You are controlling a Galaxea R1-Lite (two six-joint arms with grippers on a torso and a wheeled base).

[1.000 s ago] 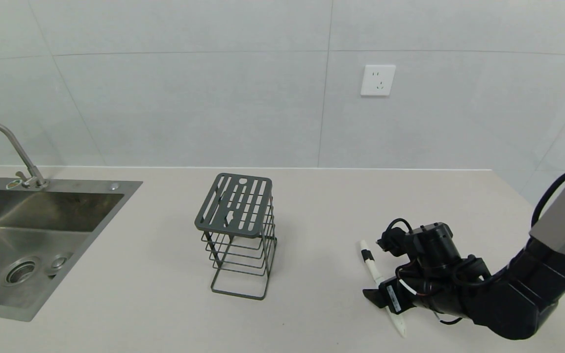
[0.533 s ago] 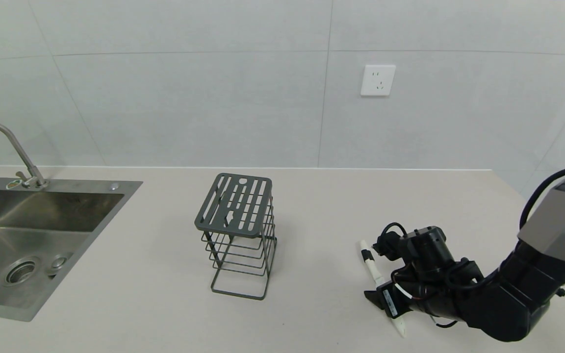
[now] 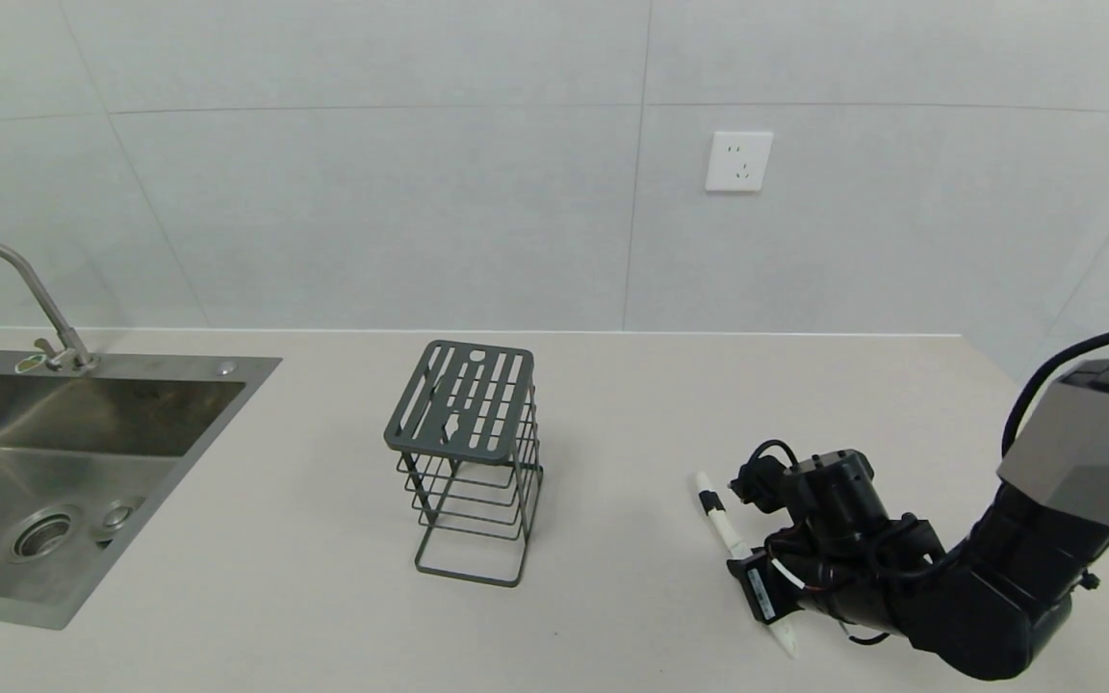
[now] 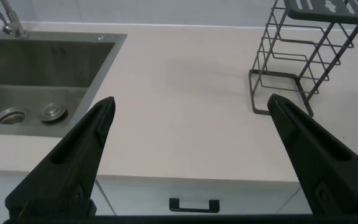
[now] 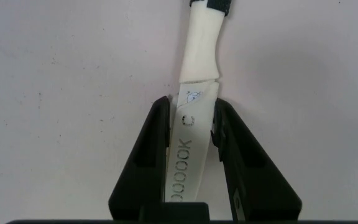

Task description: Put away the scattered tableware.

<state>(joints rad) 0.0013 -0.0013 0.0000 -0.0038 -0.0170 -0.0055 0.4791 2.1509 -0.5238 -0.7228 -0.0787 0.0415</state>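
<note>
Two black right fingers [image 5: 149, 158] tight around slim white knife [image 5: 201, 50]; left fingers [image 4: 67, 162] apart.

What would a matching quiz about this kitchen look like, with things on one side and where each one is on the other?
Things:
1. knife
2. rack
3. sink
4. socket

Places:
A. up on the wall
B. set into the left end of the counter
C. lying on the counter, gripped in the right hand
D. standing upright mid-counter

Pairs: 1-C, 2-D, 3-B, 4-A
</note>
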